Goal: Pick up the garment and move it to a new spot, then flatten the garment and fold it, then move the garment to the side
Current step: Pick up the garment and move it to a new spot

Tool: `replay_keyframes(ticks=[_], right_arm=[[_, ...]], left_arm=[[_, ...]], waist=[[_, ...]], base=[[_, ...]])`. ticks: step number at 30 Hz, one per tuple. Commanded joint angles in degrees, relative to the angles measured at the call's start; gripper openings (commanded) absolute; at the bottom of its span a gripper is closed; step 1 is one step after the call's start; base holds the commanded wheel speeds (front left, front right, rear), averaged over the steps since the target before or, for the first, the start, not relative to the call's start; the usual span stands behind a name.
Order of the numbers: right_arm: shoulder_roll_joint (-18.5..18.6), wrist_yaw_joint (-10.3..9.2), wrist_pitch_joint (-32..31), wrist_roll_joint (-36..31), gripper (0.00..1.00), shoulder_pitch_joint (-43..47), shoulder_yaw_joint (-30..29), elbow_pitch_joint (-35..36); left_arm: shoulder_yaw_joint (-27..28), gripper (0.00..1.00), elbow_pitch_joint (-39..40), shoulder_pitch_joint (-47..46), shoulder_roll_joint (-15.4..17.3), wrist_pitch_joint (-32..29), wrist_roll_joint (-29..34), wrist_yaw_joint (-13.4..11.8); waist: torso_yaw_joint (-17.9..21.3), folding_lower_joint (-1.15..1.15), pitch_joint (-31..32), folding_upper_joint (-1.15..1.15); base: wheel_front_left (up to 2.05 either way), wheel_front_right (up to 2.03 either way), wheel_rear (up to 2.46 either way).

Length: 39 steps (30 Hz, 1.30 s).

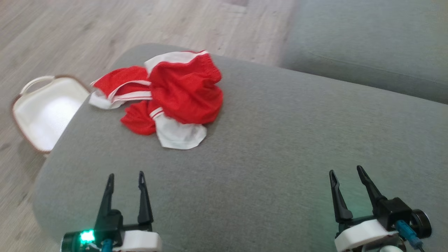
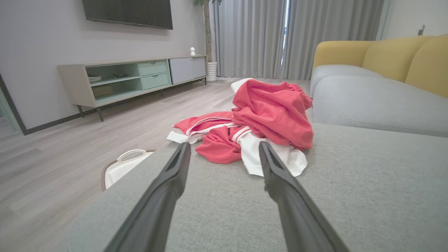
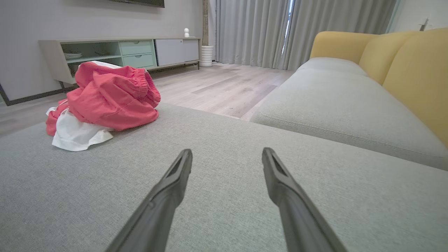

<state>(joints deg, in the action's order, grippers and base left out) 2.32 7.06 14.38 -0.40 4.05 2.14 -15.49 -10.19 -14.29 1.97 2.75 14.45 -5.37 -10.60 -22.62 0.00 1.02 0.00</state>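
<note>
Grey cushion (image 1: 280, 157) bears crumpled garment (image 1: 182, 94), basket (image 1: 45, 112) just beside it; left end effector (image 1: 126, 176), right end effector (image 1: 344, 171) wide, empty, short of garment; risk: loose-fold pinch could drag it off cushion

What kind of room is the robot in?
Most likely a living room in a home. There is a sofa with yellow backs, a dark flat screen on the wall above a low cabinet, and long grey curtains.

Bare grey cushion (image 1: 273, 157) ahead; crumpled garment (image 1: 182, 91) far left; basket (image 1: 45, 112) beside edge.
</note>
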Motion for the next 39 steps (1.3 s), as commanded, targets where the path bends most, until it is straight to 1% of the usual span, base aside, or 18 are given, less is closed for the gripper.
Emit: replay_keyframes(ticks=[1,8,12,15,17,20,22,25,29,32,35,39], right_arm=[[0.56,0.43,0.62,0.51,1.00,-3.02,1.37,1.74],[0.55,0.43,0.62,0.17,1.00,-3.88,1.26,1.59],[0.55,0.43,0.62,0.50,1.00,-4.78,0.63,1.84],[0.55,0.43,0.62,-0.81,1.00,-5.83,0.48,2.48],[0.55,0.43,0.62,-2.00,1.00,-6.90,0.47,2.86],[0.68,0.43,0.62,-4.19,1.00,-8.65,0.63,3.42],[1.42,0.43,0.62,-5.08,1.00,-9.67,0.98,3.83],[3.02,0.43,0.62,-5.67,1.00,-10.63,1.12,4.50],[5.16,0.43,0.62,-6.13,1.00,-11.64,0.92,5.44],[6.49,0.43,0.62,-6.37,1.00,-12.05,0.67,6.26],[7.58,0.43,0.62,-6.48,1.00,-11.59,0.44,6.97],[8.88,0.43,0.62,-6.43,1.00,-10.98,-0.26,7.99]], left_arm=[[2.40,1.00,2.44,-2.37,0.13,0.55,0.86,-0.31],[3.59,1.00,5.98,-3.11,0.55,0.55,3.11,-1.00],[4.81,1.00,10.15,-6.17,2.18,0.55,3.58,-0.22],[5.29,1.00,12.64,-11.52,4.81,0.55,4.06,1.87],[5.71,1.00,13.25,-16.66,7.02,0.55,4.08,3.78],[5.85,1.00,11.78,-25.61,10.72,-0.14,4.03,7.39],[5.24,1.00,10.50,-32.10,12.73,-2.71,4.16,9.93],[4.25,1.00,6.74,-42.03,14.23,-7.59,3.37,13.39],[2.64,1.00,-2.75,-53.97,14.76,-13.25,2.32,15.78],[1.10,1.00,-12.28,-60.74,14.46,-18.53,0.98,16.90],[-0.77,1.00,-21.01,-65.40,13.44,-23.25,-1.64,17.70],[-5.60,1.00,-29.33,-69.22,12.53,-26.65,-4.34,18.03]], waist=[[-1.37,0.00,-1.12,0.00],[-0.97,0.00,-3.08,0.00],[0.26,0.00,-5.72,0.00],[1.29,0.00,-8.67,0.00],[2.17,0.00,-10.87,0.00],[3.83,0.00,-14.48,0.00],[4.98,0.00,-16.78,0.00],[6.31,0.00,-19.93,0.00],[7.92,0.00,-23.89,0.00],[8.80,0.00,-26.08,0.00],[9.14,0.00,-27.46,0.00],[9.03,0.00,-29.11,0.00]], base=[[0.00,0.00,0.00],[0.00,0.00,0.00],[0.00,0.00,0.00],[0.00,0.00,0.00],[0.00,0.00,0.00],[0.00,0.00,0.00],[0.00,0.00,0.00],[0.00,0.00,0.00],[0.00,0.00,0.00],[0.00,0.00,0.00],[0.00,0.00,0.00],[0.00,0.00,0.00]])
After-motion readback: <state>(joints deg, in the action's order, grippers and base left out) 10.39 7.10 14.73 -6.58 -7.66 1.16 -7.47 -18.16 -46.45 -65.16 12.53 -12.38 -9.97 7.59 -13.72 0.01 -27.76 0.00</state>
